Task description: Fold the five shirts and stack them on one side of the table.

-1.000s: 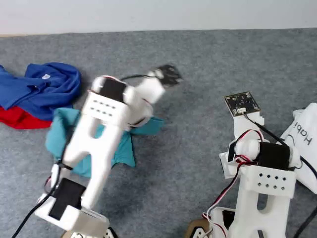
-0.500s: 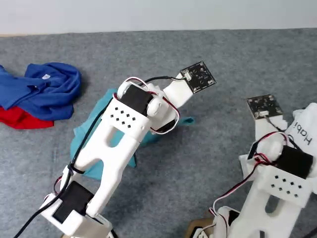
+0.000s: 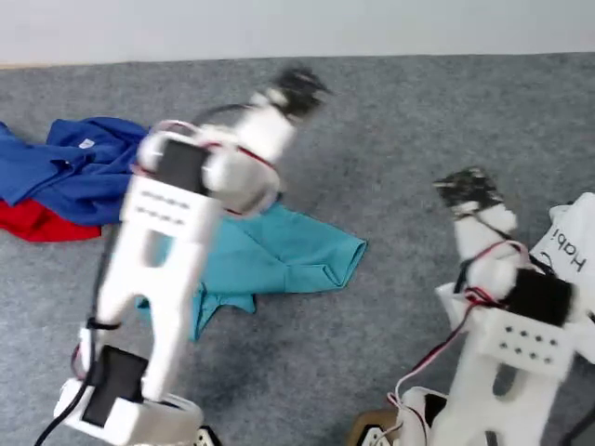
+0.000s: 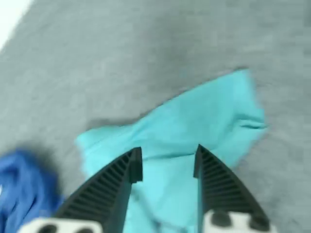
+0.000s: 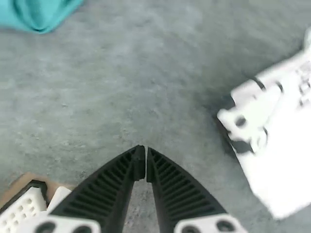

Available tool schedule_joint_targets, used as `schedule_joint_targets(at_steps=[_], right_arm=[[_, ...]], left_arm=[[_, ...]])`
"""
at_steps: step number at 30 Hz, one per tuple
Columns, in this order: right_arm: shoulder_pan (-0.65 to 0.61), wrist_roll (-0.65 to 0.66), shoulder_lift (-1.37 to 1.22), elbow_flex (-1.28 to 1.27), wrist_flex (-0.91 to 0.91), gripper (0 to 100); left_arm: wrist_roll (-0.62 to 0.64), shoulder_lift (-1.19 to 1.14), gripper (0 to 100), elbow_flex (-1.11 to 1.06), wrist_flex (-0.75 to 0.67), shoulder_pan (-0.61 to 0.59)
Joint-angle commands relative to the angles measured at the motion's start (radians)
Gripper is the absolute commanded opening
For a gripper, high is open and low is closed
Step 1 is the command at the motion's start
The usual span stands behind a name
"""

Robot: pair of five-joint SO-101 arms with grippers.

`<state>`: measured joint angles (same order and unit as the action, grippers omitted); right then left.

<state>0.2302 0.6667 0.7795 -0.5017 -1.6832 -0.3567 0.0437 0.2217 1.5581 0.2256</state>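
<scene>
left arm swung back, teal shirt laid open

since half a second ago my left arm has pulled away from the middle of the table toward the far side. the teal shirt it was covering now lies spread out, its right end reaching farther right than before. my right arm has edged a little to the left.

my left claw hangs above the teal shirt with its jaws well apart and nothing between them. my right claw is pressed closed on nothing, over bare grey table at the near right.

where things lie: the teal shirt sits mid-table, left of centre, rumpled but roughly flat, with a sleeve sticking out at its right end. the blue shirt is bunched at the far left, lying on top of the red shirt. the white shirt is at the right edge, beside my right arm.

by my reckoning the job is partly done. i can pick out four shirts, the white one already folded at the right. the teal one looks like the shirt in hand, laid out ready for its first fold. the blue and red ones are left to do, and then the stacking to one side.
</scene>
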Motion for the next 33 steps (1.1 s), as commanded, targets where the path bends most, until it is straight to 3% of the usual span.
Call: schedule_joint_targets(at_steps=[1, 7, 12, 17, 33], right_arm=[[-0.157, 0.008, -0.073, 0.037, -0.021, 0.9], [-0.355, -0.006, -0.255, 0.055, 0.012, 11.3], [-0.476, -0.163, -0.466, 0.186, 0.033, 22.2], [-0.605, -0.199, -0.702, 0.345, 0.021, 22.8], [-0.743, -0.265, -1.150, 0.747, 0.022, 22.9]], left_arm=[[0.005, 0.048, 18, 0.033, 0.043, -0.195], [0.003, 0.046, 18, 0.030, 0.114, -0.500], [0.003, 0.054, 18, -0.028, 0.123, -0.672], [0.008, 0.055, 18, -0.056, 0.124, -0.801], [0.009, 0.055, 18, -0.056, 0.117, -0.844]])
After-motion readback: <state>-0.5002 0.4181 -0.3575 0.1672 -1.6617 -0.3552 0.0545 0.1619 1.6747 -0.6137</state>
